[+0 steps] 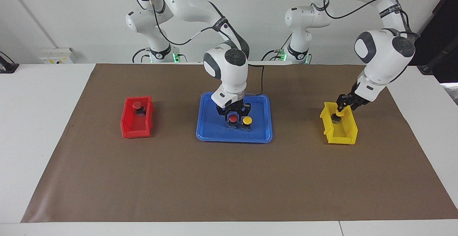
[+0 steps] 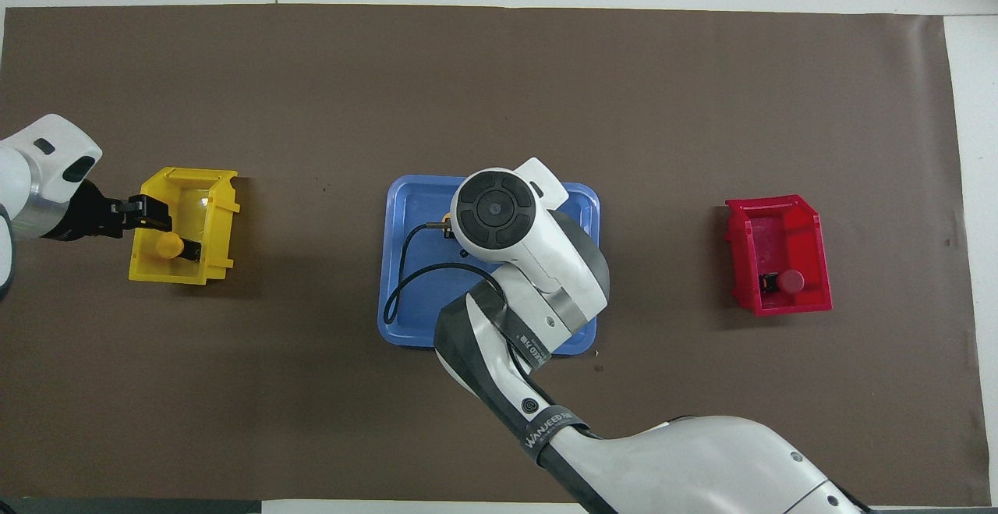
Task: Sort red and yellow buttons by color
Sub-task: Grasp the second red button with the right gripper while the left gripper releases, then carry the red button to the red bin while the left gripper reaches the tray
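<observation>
Reading from the robots' edge outward, and placing everything by the blue tray: the red bin stands well apart from the tray toward the right arm's end of the table. The binned red button lies at that bin's nearer end. The yellow bin stands well apart from the tray toward the left arm's end. The left gripper is at its nearer end, right over the binned yellow button. Its fingers stand clear of the cap. Inside the tray, the right gripper is down with its fingers closing on the tray red button. The tray yellow button stands upright just beside it, toward the left arm's end of the tray. Count four buttons in all: two red and two yellow, with one of each colour binned and one of each in the tray. There are also two bins and one tray. Expect each button to be light and rigid, with hard plastic that will not give under the fingers. The round, smooth cap is likely to slip or roll out of a pinch. Judge the dark blocky base, with its flatter sides, as the safer place to take hold, low and square across it.
</observation>
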`<state>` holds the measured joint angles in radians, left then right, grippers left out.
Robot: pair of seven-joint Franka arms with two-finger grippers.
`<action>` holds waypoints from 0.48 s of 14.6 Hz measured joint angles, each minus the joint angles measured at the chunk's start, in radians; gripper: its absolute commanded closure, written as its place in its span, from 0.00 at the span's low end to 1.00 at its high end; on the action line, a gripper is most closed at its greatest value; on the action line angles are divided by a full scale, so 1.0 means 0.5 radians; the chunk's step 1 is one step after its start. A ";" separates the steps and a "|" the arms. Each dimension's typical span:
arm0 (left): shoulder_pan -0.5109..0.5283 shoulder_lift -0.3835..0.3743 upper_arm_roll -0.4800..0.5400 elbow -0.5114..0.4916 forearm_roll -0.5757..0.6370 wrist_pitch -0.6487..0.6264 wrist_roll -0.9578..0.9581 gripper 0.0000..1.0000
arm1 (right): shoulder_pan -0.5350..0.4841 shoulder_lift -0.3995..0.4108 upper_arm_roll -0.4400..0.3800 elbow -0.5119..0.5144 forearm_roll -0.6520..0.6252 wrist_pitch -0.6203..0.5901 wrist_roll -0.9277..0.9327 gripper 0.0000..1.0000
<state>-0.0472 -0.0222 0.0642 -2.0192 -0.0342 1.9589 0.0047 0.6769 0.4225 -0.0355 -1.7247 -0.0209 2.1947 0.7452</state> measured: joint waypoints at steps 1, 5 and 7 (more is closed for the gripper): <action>0.000 -0.027 -0.003 0.081 0.000 -0.125 0.001 0.00 | -0.002 -0.005 0.000 0.000 0.000 -0.007 0.000 0.77; -0.001 -0.177 -0.009 0.367 0.001 -0.607 0.010 0.00 | -0.058 -0.114 -0.007 0.072 0.000 -0.215 -0.029 0.77; -0.001 -0.221 -0.021 0.495 0.014 -0.786 0.078 0.00 | -0.163 -0.288 -0.011 0.109 0.003 -0.454 -0.218 0.77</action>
<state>-0.0477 -0.1327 0.0539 -1.7715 -0.0272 1.5662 0.0436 0.5952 0.2785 -0.0410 -1.6702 -0.0193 1.9678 0.6362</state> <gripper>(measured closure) 0.000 0.577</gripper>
